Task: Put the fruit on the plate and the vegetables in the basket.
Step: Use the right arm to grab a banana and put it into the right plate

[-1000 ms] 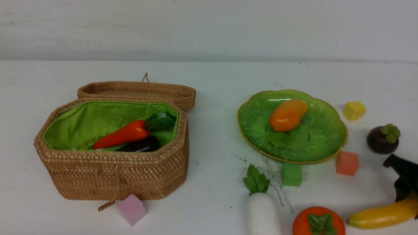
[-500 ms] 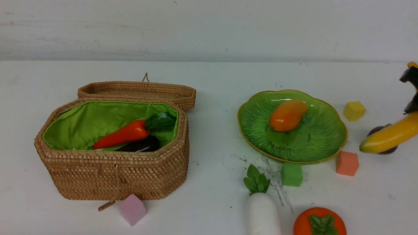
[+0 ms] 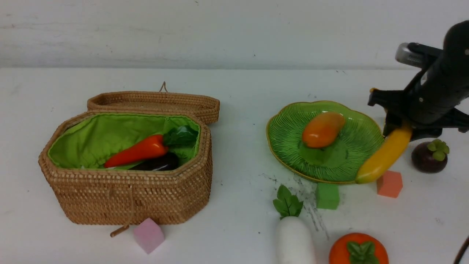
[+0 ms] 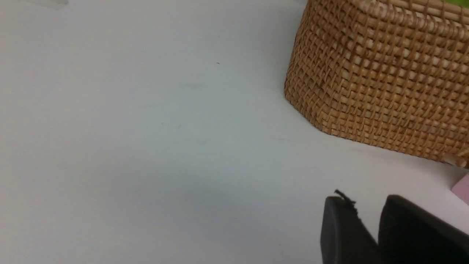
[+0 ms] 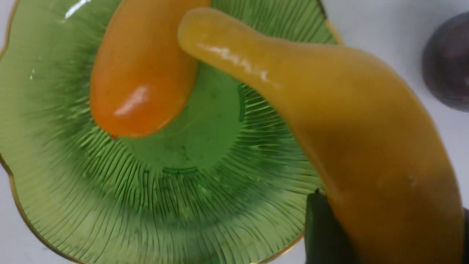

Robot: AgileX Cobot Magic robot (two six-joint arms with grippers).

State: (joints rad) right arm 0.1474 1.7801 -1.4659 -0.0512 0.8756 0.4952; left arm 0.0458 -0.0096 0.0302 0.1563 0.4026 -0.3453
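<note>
My right tool (image 3: pixel 397 126) grips the banana (image 3: pixel 383 157), tip over the plate's (image 3: pixel 285 146) right rim; left tool (image 4: pixel 370 211): can't tell.

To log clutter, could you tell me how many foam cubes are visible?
3: pink cube in front of the basket, green cube and orange cube by the plate's near rim; the right arm may hide others.

Right arm (image 3: pixel 443 80): black, rounded, tube-like casing; two small pale dots on it, perhaps screws.
Camera (image 3: pixel 408 55): silver-grey block on a black mount.
Crossbar (image 3: pixel 384 99): flat black bar.
Cable (image 3: pixel 462 253): thin, dark.
Left gripper (image 4: pixel 366 207): two matte black fingers, blunt rounded tips; frayed wisp on one.
Right gripper (image 3: pixel 397 126): black; the wrist view shows only a dark sliver of finger.
</note>
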